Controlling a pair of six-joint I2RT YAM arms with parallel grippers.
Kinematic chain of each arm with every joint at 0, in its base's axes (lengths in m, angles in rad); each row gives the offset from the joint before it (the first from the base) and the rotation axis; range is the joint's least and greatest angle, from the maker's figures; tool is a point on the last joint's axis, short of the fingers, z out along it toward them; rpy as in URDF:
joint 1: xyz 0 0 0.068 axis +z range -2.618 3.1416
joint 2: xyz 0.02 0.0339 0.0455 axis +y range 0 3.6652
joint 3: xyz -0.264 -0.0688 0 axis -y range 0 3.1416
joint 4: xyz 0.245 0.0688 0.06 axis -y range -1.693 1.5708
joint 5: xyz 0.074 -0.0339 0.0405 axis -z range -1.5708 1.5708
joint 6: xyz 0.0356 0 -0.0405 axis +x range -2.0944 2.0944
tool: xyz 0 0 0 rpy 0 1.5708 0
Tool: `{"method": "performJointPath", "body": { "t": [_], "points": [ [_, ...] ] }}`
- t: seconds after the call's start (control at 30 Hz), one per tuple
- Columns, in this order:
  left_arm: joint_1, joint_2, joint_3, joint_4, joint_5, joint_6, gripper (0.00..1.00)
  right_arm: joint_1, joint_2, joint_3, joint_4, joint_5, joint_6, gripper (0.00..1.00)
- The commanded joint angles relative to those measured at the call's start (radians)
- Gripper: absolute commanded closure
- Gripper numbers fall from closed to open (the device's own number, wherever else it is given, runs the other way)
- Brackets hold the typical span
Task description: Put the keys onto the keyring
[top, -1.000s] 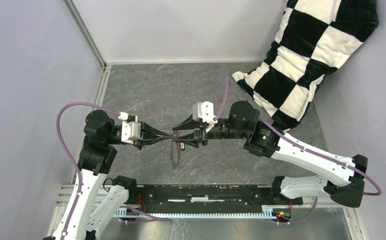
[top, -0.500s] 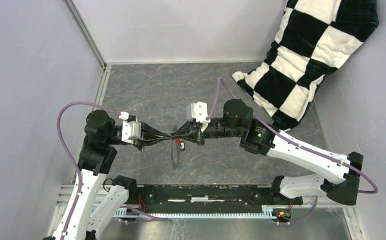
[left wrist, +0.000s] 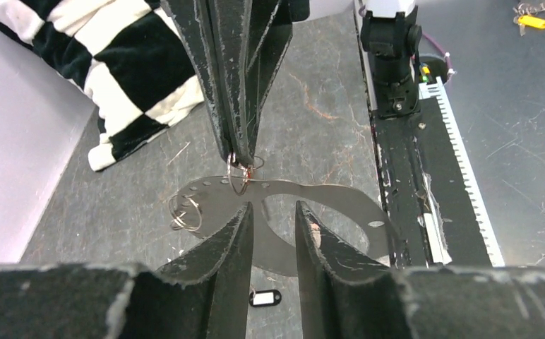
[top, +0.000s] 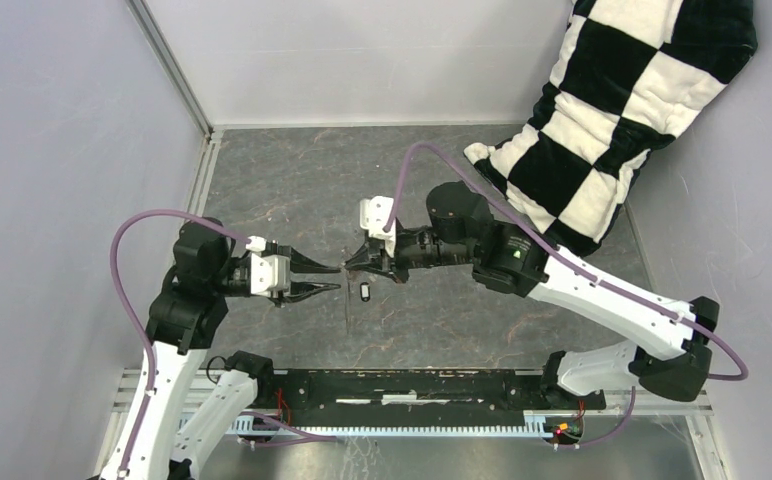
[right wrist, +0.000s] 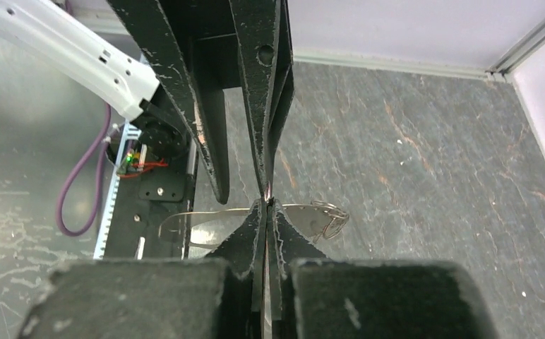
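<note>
Now L tool spread, backed off — R tool alone pinches keyring; black key on table.

White arm links, black joints, purple cables, scuffed black tool fingers

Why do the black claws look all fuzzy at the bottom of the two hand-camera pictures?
Left wrist view: the left gripper starts right at the lens, probably too near to focus, so its base smears while the keyring looks crisp. Right wrist view: same smear low on the right gripper. Top external view: evenly lit and sharp.
</note>
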Motion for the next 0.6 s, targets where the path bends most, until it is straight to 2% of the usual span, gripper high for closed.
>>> {"method": "performJointPath", "body": {
  "t": [0.0,0.3,0.57],
  "points": [
    [0.002,0.026,0.048,-0.099,-0.026,0.13,0.64,-0.003,0.059,0.128,-0.142,0.022,-0.062,0.99],
    [0.002,0.058,0.056,-0.1,-0.082,0.137,0.64,0.008,0.115,0.217,-0.242,0.01,-0.104,0.99],
    [0.002,0.084,0.076,-0.1,-0.051,0.119,0.67,0.023,0.162,0.273,-0.287,0.015,-0.111,1.0]
  ]
}}
